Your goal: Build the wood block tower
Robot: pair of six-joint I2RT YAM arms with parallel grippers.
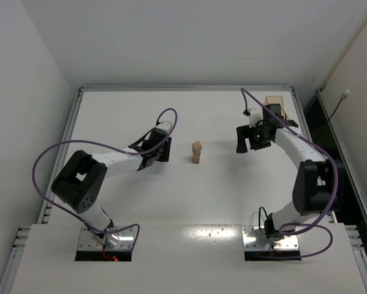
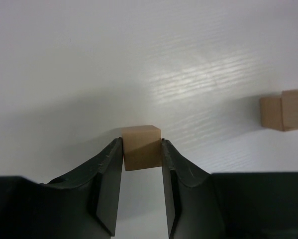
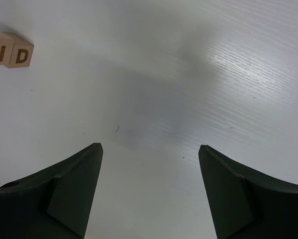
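A short tower [image 1: 196,152] of tan wood cubes stands in the middle of the table; it also shows at the right edge of the left wrist view [image 2: 285,110] and the top left corner of the right wrist view [image 3: 10,52], with dark marks on its faces. My left gripper [image 1: 165,149] is left of the tower, and in the left wrist view [image 2: 142,144] it is shut on a wood block [image 2: 141,147] pinched between both fingertips. My right gripper [image 1: 249,141] is right of the tower, open and empty over bare table [image 3: 149,148].
A translucent tan tray [image 1: 275,104] sits at the back right corner behind the right arm. The table's metal rim [image 1: 183,88] runs along the back, with walls close at the back, left and right.
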